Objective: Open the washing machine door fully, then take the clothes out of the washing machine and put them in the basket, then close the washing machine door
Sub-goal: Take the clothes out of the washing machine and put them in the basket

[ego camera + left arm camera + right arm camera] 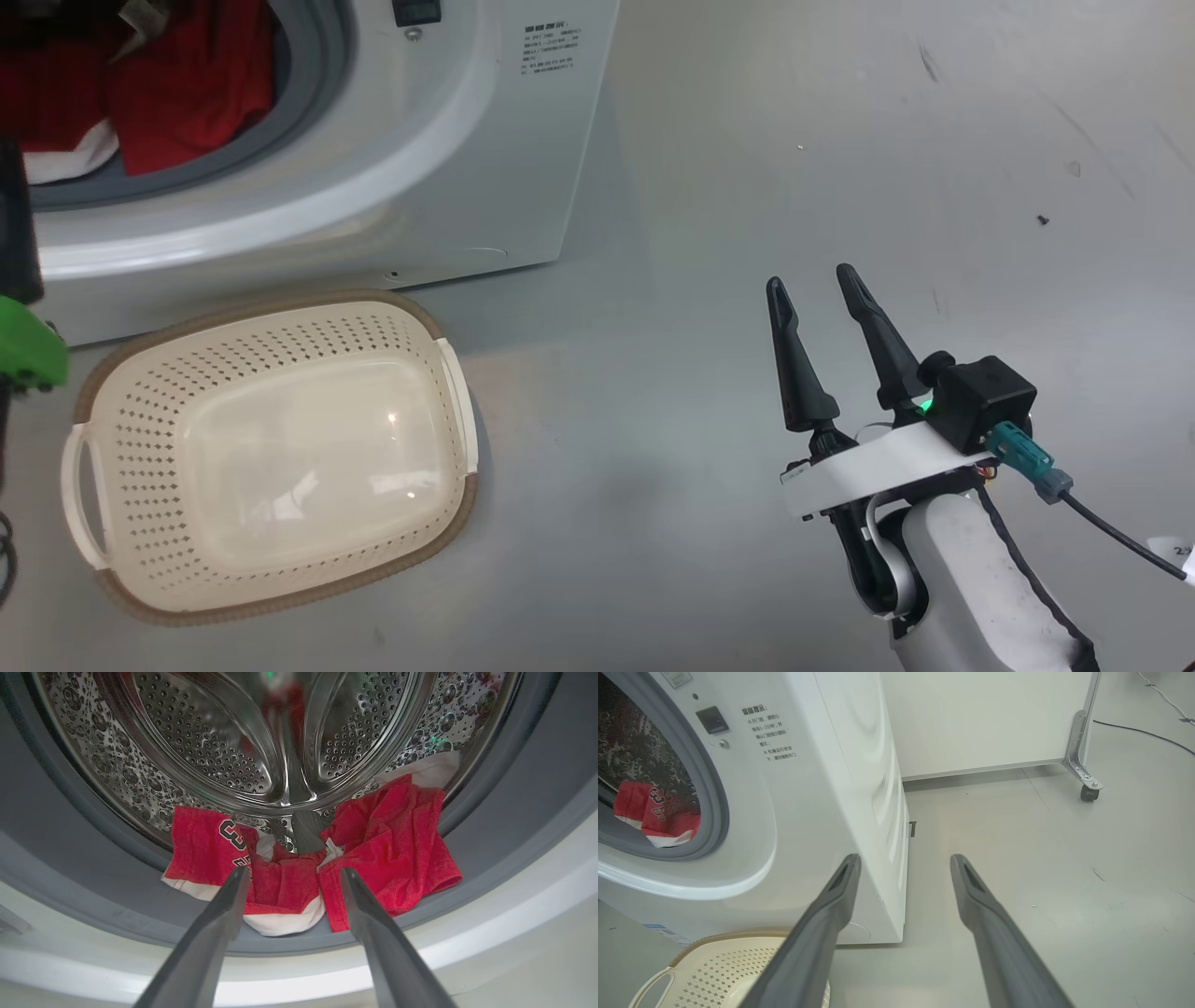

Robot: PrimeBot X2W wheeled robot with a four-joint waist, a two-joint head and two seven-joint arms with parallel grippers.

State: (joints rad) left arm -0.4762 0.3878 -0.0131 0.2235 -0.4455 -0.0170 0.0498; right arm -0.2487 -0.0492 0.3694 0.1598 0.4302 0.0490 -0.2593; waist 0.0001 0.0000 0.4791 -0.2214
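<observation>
Grey scuffed floor [709, 187] bears the basket [280, 304]; left gripper [293, 871] and right gripper [810, 277] gape empty.

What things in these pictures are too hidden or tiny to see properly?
- Head view: the clothes are cut off by the top edge.
- Head view: the printed notice on the washing machine is too small to read.
- Left wrist view: the lettering on the clothes runs into folds, so it cannot be read whole.
- Right wrist view: the basket is cut off by the bottom edge and partly behind the right gripper.
</observation>
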